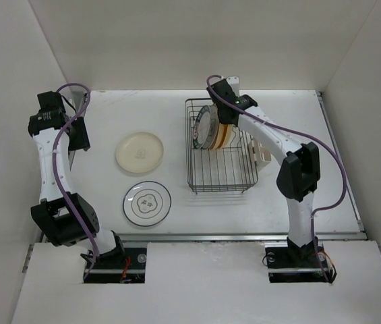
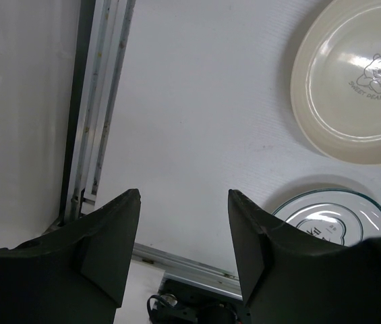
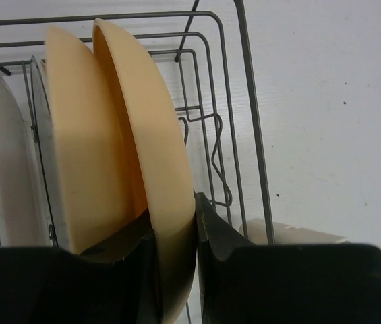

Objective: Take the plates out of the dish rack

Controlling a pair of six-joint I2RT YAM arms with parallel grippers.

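Observation:
The dark wire dish rack (image 1: 189,155) stands right of centre; it also shows in the right wrist view (image 3: 250,101). In its far end the teal-rimmed plate (image 1: 205,127) and the yellow-orange plate (image 1: 226,137) stand on edge. My right gripper (image 1: 225,118) is over them, shut on the rim of the yellow-orange plate (image 3: 143,135), one finger on each face (image 3: 174,206). A white plate (image 3: 1,169) stands left of it. The cream plate (image 1: 139,151) and the thin-rimmed white plate (image 1: 148,203) lie flat on the table. My left gripper (image 1: 80,139) is open and empty at the far left (image 2: 183,196).
The cream cutlery holder (image 1: 263,154) hangs on the rack's right side, just below my right fingers (image 3: 291,233). The left wrist view shows the cream plate (image 2: 352,81), the thin-rimmed plate (image 2: 332,212) and the table's metal edge rail (image 2: 96,101). White walls enclose the table.

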